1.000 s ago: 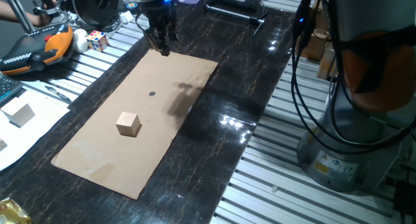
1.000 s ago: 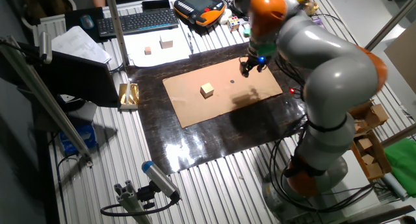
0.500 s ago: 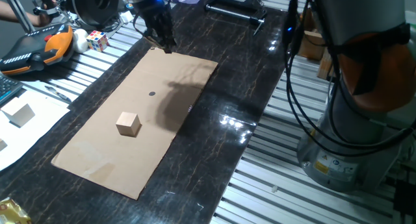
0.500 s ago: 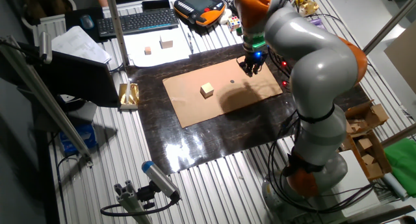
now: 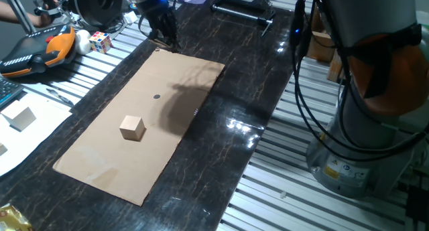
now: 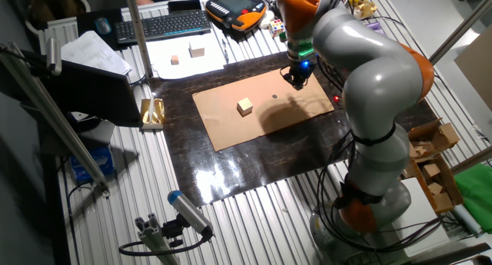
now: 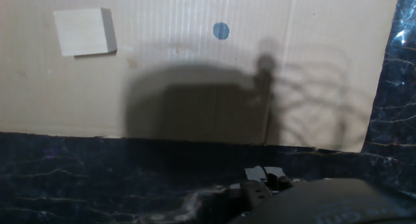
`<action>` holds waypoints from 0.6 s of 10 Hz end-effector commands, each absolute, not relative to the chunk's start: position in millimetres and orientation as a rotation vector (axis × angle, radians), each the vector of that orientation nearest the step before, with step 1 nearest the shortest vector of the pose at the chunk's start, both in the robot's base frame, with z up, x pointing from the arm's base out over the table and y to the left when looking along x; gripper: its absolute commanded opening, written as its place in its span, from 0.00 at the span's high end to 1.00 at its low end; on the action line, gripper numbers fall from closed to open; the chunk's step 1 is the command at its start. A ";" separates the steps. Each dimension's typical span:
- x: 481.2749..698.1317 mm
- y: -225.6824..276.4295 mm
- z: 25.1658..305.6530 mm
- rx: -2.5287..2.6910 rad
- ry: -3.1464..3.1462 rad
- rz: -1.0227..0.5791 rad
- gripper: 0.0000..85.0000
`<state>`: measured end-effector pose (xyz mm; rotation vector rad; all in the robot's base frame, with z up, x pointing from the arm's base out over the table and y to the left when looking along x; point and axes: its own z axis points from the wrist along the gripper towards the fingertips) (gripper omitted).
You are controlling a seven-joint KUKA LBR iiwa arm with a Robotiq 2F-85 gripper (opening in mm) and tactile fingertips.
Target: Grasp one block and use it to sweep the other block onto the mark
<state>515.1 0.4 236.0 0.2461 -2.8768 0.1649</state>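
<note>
A light-tan wooden block (image 5: 133, 128) (image 6: 244, 106) (image 7: 81, 31) rests on the brown cardboard sheet (image 5: 100, 157). The mark (image 5: 157, 96) (image 6: 274, 96) (image 7: 221, 30) is a small dark dot on the sheet, a short way from the block. My gripper (image 5: 166, 42) (image 6: 298, 79) hangs over the sheet's far edge, well apart from block and mark. Its fingers look dark and close together, and nothing shows between them. In the hand view the dark fingertips appear at the bottom, above the hand body. No other block lies on the sheet.
Two more pale blocks (image 5: 20, 117) (image 6: 197, 51) sit on white paper beside the dark table. A multicoloured puzzle cube (image 5: 100, 41), an orange pendant (image 5: 40, 50) and a keyboard (image 6: 165, 24) lie past the table's edge. Black cables (image 5: 315, 90) hang by the arm's base.
The gripper has shifted a little from above the sheet's far end out to its far edge, and the arm has swung with it. The block has not moved.
</note>
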 end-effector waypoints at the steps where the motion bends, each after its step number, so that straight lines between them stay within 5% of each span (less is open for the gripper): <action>1: 515.0 0.4 236.0 0.244 -2.877 0.165 0.98; 6: 515.0 0.5 236.0 0.191 -2.944 0.120 0.99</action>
